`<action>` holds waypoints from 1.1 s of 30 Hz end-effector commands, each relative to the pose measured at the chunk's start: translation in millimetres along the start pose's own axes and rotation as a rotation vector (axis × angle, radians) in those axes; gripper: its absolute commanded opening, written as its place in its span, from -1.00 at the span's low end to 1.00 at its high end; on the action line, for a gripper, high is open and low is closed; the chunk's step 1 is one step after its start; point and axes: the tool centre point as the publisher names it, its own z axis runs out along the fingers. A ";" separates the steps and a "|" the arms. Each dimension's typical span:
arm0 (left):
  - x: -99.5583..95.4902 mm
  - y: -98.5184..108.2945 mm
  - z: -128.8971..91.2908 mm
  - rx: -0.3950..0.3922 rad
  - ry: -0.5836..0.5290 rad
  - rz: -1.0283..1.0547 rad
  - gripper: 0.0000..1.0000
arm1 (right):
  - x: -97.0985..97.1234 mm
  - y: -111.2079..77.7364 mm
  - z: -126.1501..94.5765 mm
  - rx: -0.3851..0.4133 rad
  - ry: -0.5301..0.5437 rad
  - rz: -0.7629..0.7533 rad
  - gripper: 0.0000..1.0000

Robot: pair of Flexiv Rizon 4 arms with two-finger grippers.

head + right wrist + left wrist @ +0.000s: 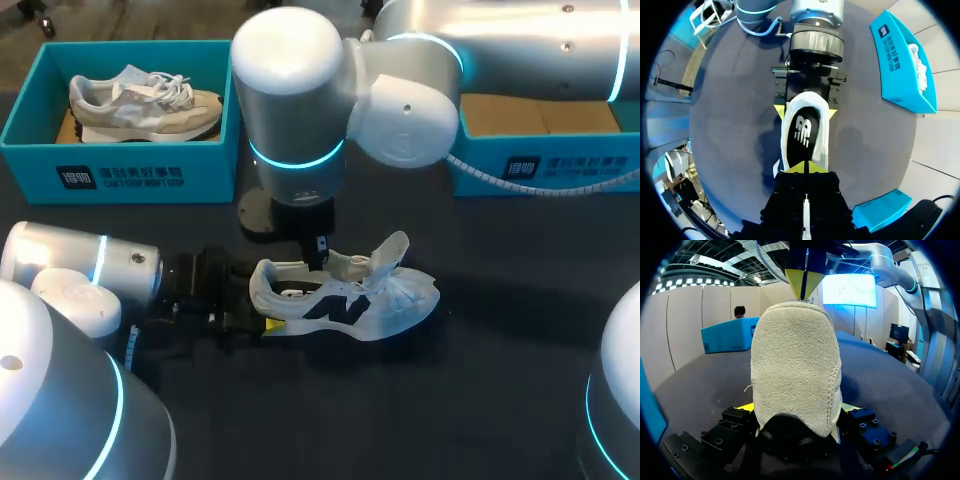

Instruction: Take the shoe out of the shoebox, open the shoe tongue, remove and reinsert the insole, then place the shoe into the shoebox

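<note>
A white shoe with a dark side logo lies on the dark table, toe to the right, its tongue lifted up. My left gripper comes in low from the left. Its yellow fingertips press both sides of the heel, so it is shut on the shoe. My right gripper hangs straight down over the shoe's mouth, fingers shut with their tips together. It sits well above the dark insole that lies inside the shoe. Nothing shows between its tips.
A blue shoebox at the back left holds a second, beige shoe. Another blue box stands at the back right, partly behind my right arm. A cable trails in front of it.
</note>
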 end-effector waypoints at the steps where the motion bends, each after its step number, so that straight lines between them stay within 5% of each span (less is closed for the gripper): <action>1: -1.9 1.2 0.1 -0.003 0.002 -0.001 -1.00 | -5.2 3.1 6.6 -0.008 0.003 -0.033 -1.00; 22: -1.9 1.2 0.1 -0.003 0.002 -0.001 -1.00 | 5.2 3.7 50.7 -0.068 0.149 -0.110 -1.00; 33: -1.9 1.2 0.1 -0.003 0.002 -0.001 -1.00 | 13.9 -0.1 70.3 -0.027 0.138 -0.088 -1.00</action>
